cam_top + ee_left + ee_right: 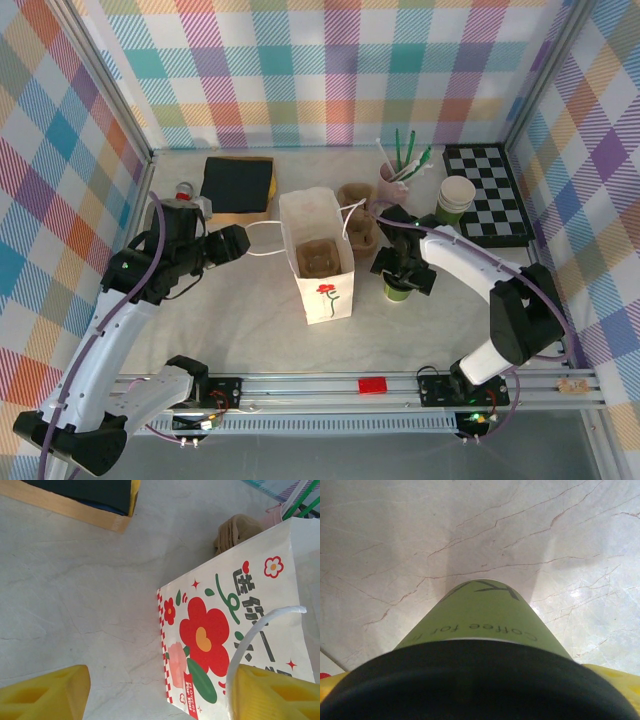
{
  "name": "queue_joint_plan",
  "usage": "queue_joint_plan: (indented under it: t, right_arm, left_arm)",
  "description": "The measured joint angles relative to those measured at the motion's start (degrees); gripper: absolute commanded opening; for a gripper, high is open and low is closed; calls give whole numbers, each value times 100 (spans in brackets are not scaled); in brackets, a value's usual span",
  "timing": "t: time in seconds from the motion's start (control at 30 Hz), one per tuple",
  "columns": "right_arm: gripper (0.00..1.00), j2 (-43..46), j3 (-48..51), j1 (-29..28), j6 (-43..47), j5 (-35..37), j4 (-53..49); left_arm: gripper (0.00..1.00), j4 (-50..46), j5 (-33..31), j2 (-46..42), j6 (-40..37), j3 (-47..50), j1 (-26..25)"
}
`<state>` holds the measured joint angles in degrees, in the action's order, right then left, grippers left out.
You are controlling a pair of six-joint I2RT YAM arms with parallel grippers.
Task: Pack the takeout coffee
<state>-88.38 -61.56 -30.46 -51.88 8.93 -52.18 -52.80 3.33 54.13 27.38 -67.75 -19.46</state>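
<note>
White paper, printed with a red flower, makes up the bag (328,296) that stands upright and open-mouthed on the marble-look table (250,320), with a brown pulp cup carrier (318,258) down inside it. The takeout coffee (397,292), a green-sided cup under a black lid, stands on the table just beside the bag's right side, apart from it. The right gripper (401,272) hangs directly over that cup. In the right wrist view the black lid sits between its yellow fingers (615,680), which are spread wide on either side of the cup; whether they touch it cannot be told. On the bag's left side, the left gripper (243,241) sits level with the white handle loop (262,240) that sticks out there. In the left wrist view its two yellow fingers (47,695) are well apart and clamp nothing, with the handle curving down right beside the one nearer the bag. Behind the bag to the left lies a wooden tray (238,214) holding something flat and black. Just behind the bag to the right sit more brown carriers (356,196), then farther right a pink cup of green and white utensils (393,178), a stack of lidless green cups (456,198) and a checkerboard (487,195).
</note>
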Motion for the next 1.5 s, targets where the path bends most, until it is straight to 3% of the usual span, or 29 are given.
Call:
queue_joint_plan:
  t: [0.93, 1.5]
  right_arm:
    - [98, -289, -223, 57, 24, -210, -26]
    - [93, -326, -345, 271, 179, -365, -151]
  left_arm:
    - [71, 0, 0, -4, 0, 0, 0]
    - [70, 0, -31, -2, 0, 0, 0]
